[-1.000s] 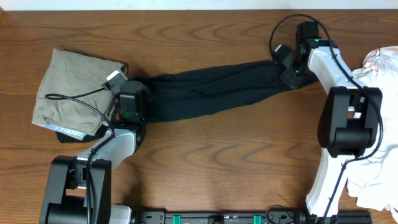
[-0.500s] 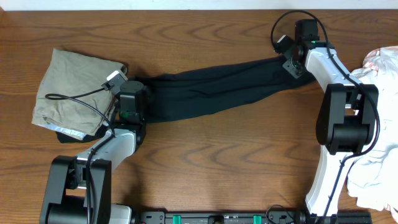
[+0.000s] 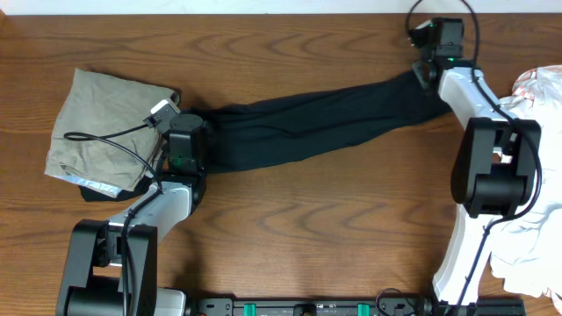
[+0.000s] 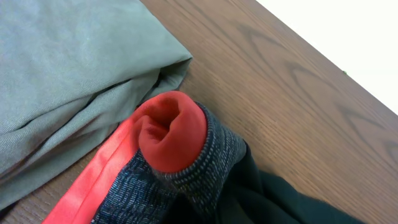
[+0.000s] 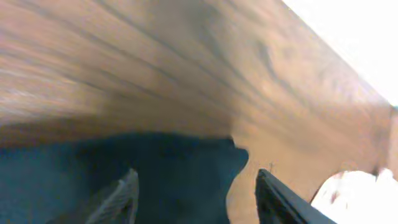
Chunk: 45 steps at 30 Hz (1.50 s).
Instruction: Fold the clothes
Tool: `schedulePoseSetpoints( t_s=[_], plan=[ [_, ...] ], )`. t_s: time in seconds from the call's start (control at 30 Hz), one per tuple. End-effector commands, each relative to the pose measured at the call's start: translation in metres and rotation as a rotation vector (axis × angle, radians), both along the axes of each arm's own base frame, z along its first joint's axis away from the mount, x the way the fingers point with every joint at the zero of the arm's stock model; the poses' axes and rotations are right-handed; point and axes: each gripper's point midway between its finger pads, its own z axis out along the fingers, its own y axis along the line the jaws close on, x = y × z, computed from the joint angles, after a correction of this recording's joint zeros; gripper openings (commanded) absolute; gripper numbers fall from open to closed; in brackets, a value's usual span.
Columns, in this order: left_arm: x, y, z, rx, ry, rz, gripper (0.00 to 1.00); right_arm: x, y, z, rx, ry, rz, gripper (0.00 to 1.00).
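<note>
The clothes, long black trousers, lie stretched across the table from left to right. Their heather-grey waistband with its orange-red edge shows in the lower middle of the left wrist view, bunched right at the camera. My left gripper sits shut on that waist end; its fingers are hidden in the wrist view. My right gripper hovers over the leg end at the far right. Its fingers stand spread apart with the dark cloth below them, and nothing is gripped.
A folded khaki-grey garment lies at the left, touching the waistband. White fabrics are heaped at the right edge, close to the right arm. The table's far edge runs just behind the right gripper.
The right gripper has moved back toward the far edge and to the right. The trousers' leg end has stayed about where it was. The left arm has not moved.
</note>
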Motion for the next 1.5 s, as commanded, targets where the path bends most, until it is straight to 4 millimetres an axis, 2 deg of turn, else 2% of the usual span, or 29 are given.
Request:
schedulePoseSetpoints(
  t_s=[0.0,0.13,0.27,0.4,0.57,0.7,0.87,1.1,1.27,1.47],
  plan=[
    [0.005,0.006,0.006,0.032,-0.006,0.013,0.06,-0.013,-0.02,-0.003,0.055,-0.002,-0.154,0.63],
    [0.003,0.006,0.004,0.033,0.003,0.013,0.06,-0.033,-0.02,-0.018,0.123,0.068,-0.22,0.63],
    [0.003,0.006,0.004,0.033,0.003,0.013,0.06,-0.05,-0.006,-0.033,0.253,0.145,-0.234,0.56],
    [0.003,0.006,0.004,0.033,0.003,0.013,0.06,-0.053,0.0,-0.037,0.364,0.141,-0.282,0.55],
    [0.003,0.006,0.004,0.033,0.003,0.013,0.06,-0.061,-0.009,-0.039,0.406,0.132,-0.401,0.52],
    [0.003,0.006,0.004,0.033,0.003,0.013,0.06,-0.063,-0.02,-0.038,0.476,0.084,-0.526,0.54],
    [0.003,0.006,0.004,0.033,0.003,0.013,0.07,-0.056,-0.026,-0.029,0.599,0.038,-0.547,0.56],
    [0.003,0.006,0.004,0.033,0.003,0.013,0.06,-0.059,-0.036,-0.025,0.72,0.029,-0.578,0.51],
    [0.003,0.006,0.004,0.033,0.004,0.013,0.07,-0.059,-0.037,-0.025,0.732,0.026,-0.589,0.5],
    [0.003,0.006,0.003,0.033,0.007,0.013,0.07,-0.054,-0.038,-0.023,0.732,0.005,-0.581,0.41]
  ],
)
